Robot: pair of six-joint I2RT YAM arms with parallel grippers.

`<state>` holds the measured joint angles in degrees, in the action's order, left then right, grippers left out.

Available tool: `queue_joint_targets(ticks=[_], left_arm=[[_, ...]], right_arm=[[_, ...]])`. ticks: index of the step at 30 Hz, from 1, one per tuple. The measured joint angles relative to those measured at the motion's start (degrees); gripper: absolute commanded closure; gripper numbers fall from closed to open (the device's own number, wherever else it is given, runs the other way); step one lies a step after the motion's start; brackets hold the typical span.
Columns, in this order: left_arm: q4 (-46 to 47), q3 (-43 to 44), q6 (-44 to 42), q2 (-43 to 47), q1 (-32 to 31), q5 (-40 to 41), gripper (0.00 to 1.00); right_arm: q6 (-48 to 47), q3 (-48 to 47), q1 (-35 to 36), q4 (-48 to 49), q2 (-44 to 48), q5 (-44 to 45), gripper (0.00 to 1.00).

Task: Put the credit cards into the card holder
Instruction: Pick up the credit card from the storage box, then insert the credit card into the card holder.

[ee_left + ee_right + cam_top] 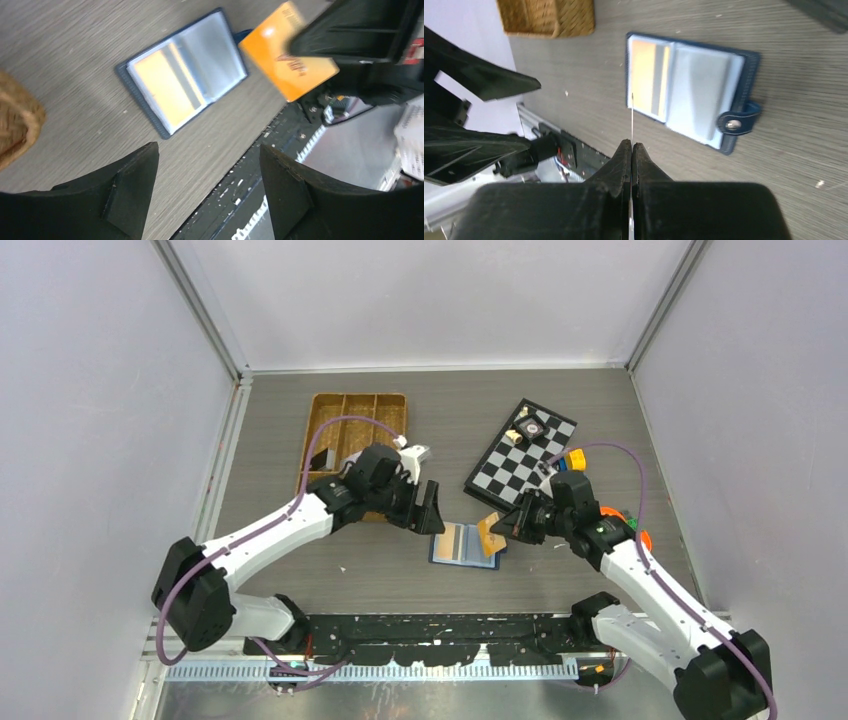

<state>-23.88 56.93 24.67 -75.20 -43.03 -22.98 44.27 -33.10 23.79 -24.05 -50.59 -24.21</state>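
Two black fingers (616,165) of the right gripper (631,145) are pressed together on an orange credit card (287,55), which is seen edge-on as a thin line from the right wrist. The card is held tilted above the table (400,580), over one edge of the card holder (689,95); whether the two touch cannot be told. The navy holder is laid open and flat near the table's front, its snap tab (736,122) folded out to one side. Another orange card (644,75) is seen inside one clear pocket. The left gripper (207,155) is held near the holder's other side with fingers spread and nothing between them. A wicker tray (320,400) and a checkerboard (510,465) are placed farther back.
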Motion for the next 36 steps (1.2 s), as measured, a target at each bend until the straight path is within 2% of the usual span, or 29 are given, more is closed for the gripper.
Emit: queue_joint_targets(ticks=[6, 11, 26, 36], left_arm=[[2.86, -6.64, 10.14, -2.4, -0.83, 7.37, 0.25], [4.98, -7.5, 14.21, -5.95, -2.36, 9.49, 0.26], [8.24, -6.27, 15.74, -15.8, -2.45, 10.93, 0.34], [8.68, -5.55, 15.65, -17.18, -2.47, 11.63, 0.42]], right_arm=[[4.04, 5.22, -4.17, 3.45, 1.09, 2.16, 0.99], [6.21, 8.87, -4.5, 8.74, -2.27, 1.95, 0.99], [6.36, 11.28, -3.69, 23.3, -12.85, -1.49, 0.99], [5.46, 11.3, -0.85, 28.37, -17.62, -1.97, 0.99]])
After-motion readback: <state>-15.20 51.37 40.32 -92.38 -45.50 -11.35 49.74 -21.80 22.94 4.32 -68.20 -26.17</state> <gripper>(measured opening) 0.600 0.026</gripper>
